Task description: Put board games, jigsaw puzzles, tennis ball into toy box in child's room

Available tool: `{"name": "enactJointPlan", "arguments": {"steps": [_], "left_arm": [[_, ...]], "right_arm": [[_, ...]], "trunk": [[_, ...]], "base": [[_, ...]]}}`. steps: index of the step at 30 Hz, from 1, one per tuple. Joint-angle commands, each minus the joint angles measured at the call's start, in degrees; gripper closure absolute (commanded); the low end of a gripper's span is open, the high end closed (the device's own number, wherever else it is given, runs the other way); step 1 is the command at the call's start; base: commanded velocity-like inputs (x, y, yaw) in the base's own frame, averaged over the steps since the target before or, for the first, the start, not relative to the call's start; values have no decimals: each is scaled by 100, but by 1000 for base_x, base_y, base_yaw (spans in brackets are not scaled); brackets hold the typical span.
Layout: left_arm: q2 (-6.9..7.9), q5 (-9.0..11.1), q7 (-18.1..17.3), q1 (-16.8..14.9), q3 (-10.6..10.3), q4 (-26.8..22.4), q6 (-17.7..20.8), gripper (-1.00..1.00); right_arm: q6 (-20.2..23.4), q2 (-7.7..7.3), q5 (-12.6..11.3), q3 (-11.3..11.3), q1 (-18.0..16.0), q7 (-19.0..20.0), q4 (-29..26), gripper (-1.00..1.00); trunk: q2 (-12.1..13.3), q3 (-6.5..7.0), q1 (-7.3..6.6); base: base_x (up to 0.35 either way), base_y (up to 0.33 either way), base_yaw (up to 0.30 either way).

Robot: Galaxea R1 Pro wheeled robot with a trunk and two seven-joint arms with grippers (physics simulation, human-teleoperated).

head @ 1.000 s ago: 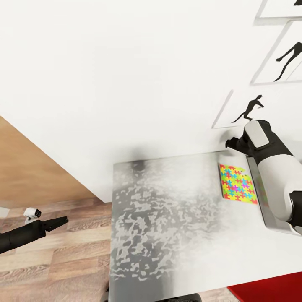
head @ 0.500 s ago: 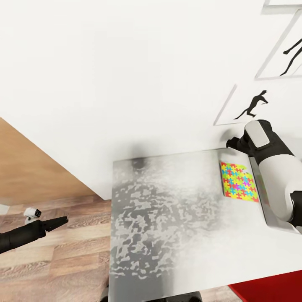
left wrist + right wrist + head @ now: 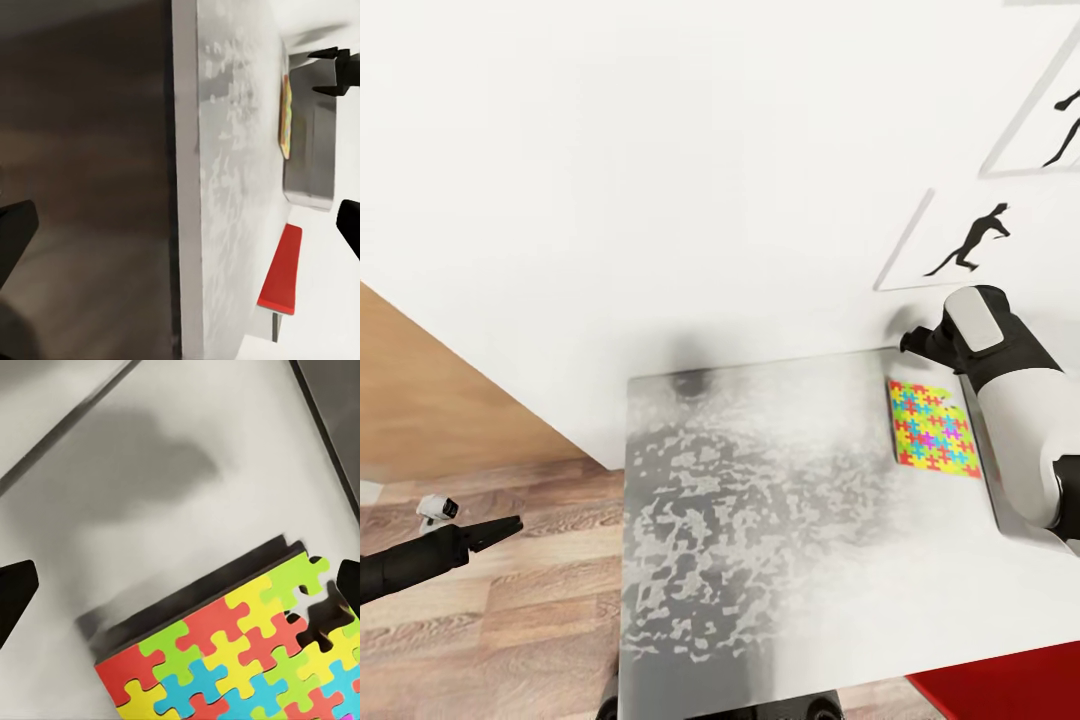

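A jigsaw puzzle (image 3: 932, 428) of bright interlocking pieces lies flat near the back right of the speckled table (image 3: 760, 540). Just right of it is the light grey toy box (image 3: 988, 490), mostly hidden by my right arm. My right gripper (image 3: 913, 342) hovers over the table's back edge by the wall. It is open and empty, with the jigsaw puzzle (image 3: 247, 660) close below it in the right wrist view. My left gripper (image 3: 510, 525) hangs open and empty over the wood floor, left of the table. The left wrist view shows the table (image 3: 225, 187), the jigsaw puzzle (image 3: 286, 116) and the toy box (image 3: 311, 157).
A white wall with black dancer-silhouette pictures (image 3: 965, 245) stands right behind the table. A red seat (image 3: 1000, 685) sits at the table's front right, also seen as a red seat (image 3: 281, 266) from the left wrist. Wood-plank floor (image 3: 510, 620) lies left of the table.
The head view has shifted a little, so the wall pictures and puzzle sit slightly higher and further right. Both arms hold the same pose and nothing was grasped.
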Motion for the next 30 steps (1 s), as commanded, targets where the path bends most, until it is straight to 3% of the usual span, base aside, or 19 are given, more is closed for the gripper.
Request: {"name": "enactJointPlan", "arguments": {"steps": [1,30], "left_arm": [[2,17,-8,-2,-2,-2,56,-100],[2,17,-8,-2,-5,-1,56,-100]], "right_arm": [[15,-8,-58,28,-3,-52,-5,-100],[-79,-145,-57,28,-8,-60,-16,-100]], "trunk": [[-10,-17,3],[-10,-242,3]], "base": [[0,0,0],[0,0,0]]}}
